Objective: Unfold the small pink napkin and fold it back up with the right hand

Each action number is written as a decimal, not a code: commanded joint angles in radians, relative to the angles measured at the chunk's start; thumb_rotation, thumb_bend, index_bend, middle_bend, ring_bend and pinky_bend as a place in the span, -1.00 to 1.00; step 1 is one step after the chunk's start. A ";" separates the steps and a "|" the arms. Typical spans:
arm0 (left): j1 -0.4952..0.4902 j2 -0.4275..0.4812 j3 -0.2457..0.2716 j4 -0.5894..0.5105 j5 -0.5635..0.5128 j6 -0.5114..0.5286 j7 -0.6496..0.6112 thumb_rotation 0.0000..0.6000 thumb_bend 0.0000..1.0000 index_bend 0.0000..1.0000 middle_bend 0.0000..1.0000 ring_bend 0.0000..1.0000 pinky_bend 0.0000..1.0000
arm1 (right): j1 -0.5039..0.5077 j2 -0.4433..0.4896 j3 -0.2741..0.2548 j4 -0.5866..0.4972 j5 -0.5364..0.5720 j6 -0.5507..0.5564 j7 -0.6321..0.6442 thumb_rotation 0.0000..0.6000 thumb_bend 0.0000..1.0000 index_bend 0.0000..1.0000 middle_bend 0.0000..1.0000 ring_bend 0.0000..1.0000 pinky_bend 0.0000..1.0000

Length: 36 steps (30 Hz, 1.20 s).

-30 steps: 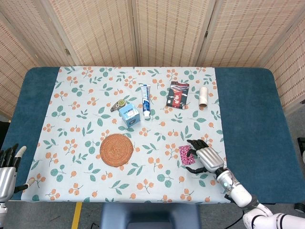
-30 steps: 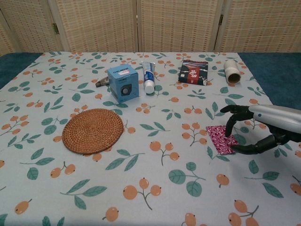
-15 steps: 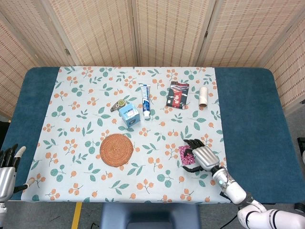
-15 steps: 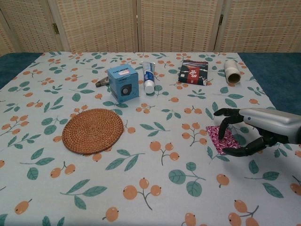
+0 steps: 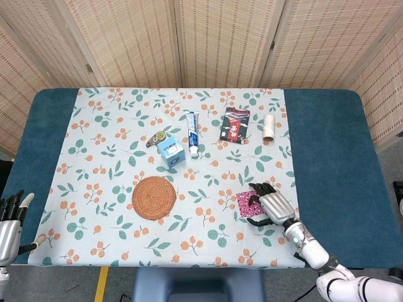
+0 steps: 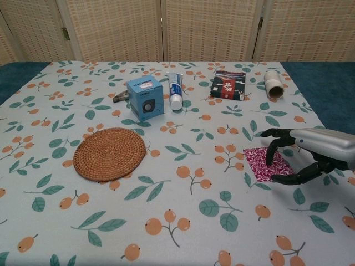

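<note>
The pink napkin [image 6: 265, 164] lies flat near the tablecloth's [image 5: 113, 182] right edge, open cloth on its left. My right hand [image 6: 310, 152] arches over its right side, fingers spread, holding nothing; it has drawn back rightward, spreading the napkin wider.

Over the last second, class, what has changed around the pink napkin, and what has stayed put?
The right hand slid left over the napkin, then drew back right; more napkin now shows, apparently spread wider. Its fingers are apart, and whether they touch the napkin is unclear. The left hand, coaster, blue box and toothpaste stayed put.
</note>
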 commanded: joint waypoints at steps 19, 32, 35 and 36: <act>-0.002 0.003 0.000 -0.019 0.012 0.004 0.018 1.00 -0.66 -0.78 -1.00 -0.91 -1.00 | -0.075 0.102 -0.008 -0.018 0.023 0.090 0.022 0.09 -0.35 -0.27 -0.86 -1.00 -1.00; 0.002 0.007 0.002 -0.027 0.009 0.006 0.028 1.00 -0.66 -0.78 -1.00 -0.91 -1.00 | -0.031 0.049 -0.008 -0.008 -0.004 0.029 0.025 0.08 -0.35 -0.27 -0.86 -1.00 -1.00; 0.003 0.007 0.002 -0.026 0.009 0.008 0.027 1.00 -0.66 -0.78 -1.00 -0.91 -1.00 | -0.029 0.042 -0.012 0.000 -0.003 0.021 0.022 0.09 -0.35 -0.27 -0.86 -1.00 -1.00; 0.003 0.007 0.002 -0.026 0.009 0.008 0.027 1.00 -0.66 -0.78 -1.00 -0.91 -1.00 | -0.030 0.042 -0.012 0.003 0.000 0.021 0.022 0.08 -0.35 -0.27 -0.86 -1.00 -1.00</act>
